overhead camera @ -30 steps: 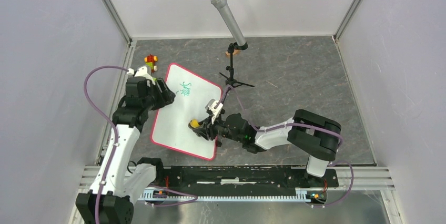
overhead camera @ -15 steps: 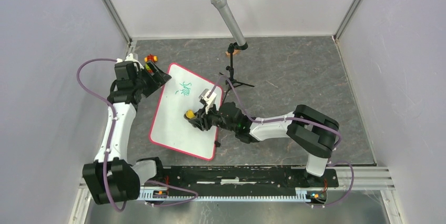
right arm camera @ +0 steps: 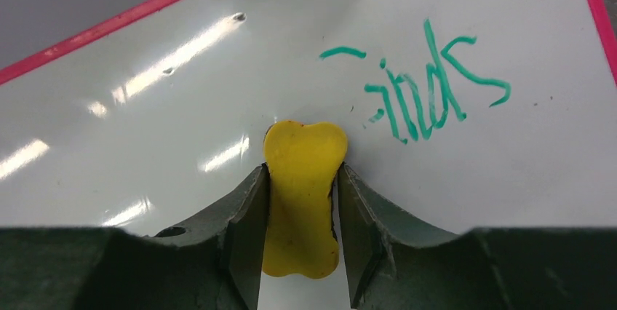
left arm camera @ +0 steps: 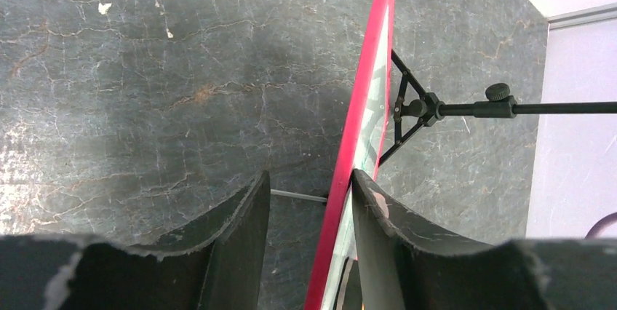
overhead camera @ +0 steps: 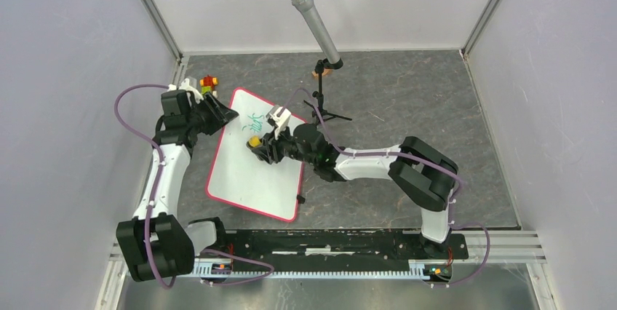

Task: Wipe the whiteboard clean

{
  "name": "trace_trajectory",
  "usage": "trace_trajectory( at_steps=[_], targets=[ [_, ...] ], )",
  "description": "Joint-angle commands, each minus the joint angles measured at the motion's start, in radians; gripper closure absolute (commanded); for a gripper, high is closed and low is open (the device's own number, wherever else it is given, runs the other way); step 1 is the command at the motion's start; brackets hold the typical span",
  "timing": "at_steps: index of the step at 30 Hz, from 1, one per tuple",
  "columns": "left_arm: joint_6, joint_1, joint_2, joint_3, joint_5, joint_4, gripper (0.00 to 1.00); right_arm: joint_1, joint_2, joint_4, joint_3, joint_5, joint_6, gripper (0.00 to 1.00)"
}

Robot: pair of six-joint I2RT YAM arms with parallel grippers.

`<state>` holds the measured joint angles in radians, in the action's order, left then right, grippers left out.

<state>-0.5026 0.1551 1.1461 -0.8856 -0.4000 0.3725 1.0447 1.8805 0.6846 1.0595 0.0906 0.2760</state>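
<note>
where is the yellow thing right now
In the top view the yellow piece sits left of centre, clamped in the right gripper's jaws over the whiteboard's far half, just short of the green writing.

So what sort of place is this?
Probably a lab robot test cell: plain pale panel walls in metal framing, a dark grey stone-patterned tabletop, and a grey microphone on a small black tripod stand.

My top camera looks down on the worktop (overhead camera: 407, 106) from its near edge. Both wrist cameras sit close on the whiteboard (overhead camera: 247, 172), 9 o'clock overhead.
</note>
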Motion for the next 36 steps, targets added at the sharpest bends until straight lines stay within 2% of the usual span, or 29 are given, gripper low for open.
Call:
trace_trajectory(
  at_steps=[1,3,8,13,21,25,28,31,34,36],
  targets=[
    [0.061,0.003,-0.029,0.036,-0.016,-0.053,0.49,-0.018,0.045,-0.016,0.121,0.018,-0.016,0.54],
    [0.063,0.001,-0.028,0.037,-0.013,-0.052,0.49,-0.024,0.069,-0.026,0.166,0.041,-0.01,0.52],
    [0.063,0.0,-0.034,0.045,-0.015,-0.061,0.53,-0.029,0.074,-0.053,0.197,0.04,-0.039,0.37],
    [0.064,0.0,-0.037,0.046,-0.019,-0.063,0.56,-0.043,0.022,-0.009,0.115,0.037,-0.015,0.36],
    [0.059,0.001,-0.041,0.054,-0.028,-0.077,0.67,-0.043,-0.016,0.044,0.026,0.067,0.011,0.45],
    [0.06,0.0,-0.038,0.055,-0.033,-0.078,0.71,-0.043,-0.014,0.049,0.016,0.065,0.011,0.53],
    [0.065,0.0,-0.042,0.057,-0.033,-0.078,0.76,-0.042,-0.015,0.057,0.017,0.06,0.005,0.63],
    [0.07,-0.002,-0.042,0.058,-0.027,-0.078,0.84,-0.043,0.0,0.061,0.043,0.059,0.002,0.7],
    [0.072,-0.002,-0.044,0.062,-0.011,-0.079,0.95,-0.042,0.046,0.042,0.117,0.061,0.003,0.72],
    [0.082,-0.003,-0.043,0.066,-0.004,-0.083,0.98,-0.039,0.084,0.019,0.18,0.076,0.008,0.73]
  ],
)
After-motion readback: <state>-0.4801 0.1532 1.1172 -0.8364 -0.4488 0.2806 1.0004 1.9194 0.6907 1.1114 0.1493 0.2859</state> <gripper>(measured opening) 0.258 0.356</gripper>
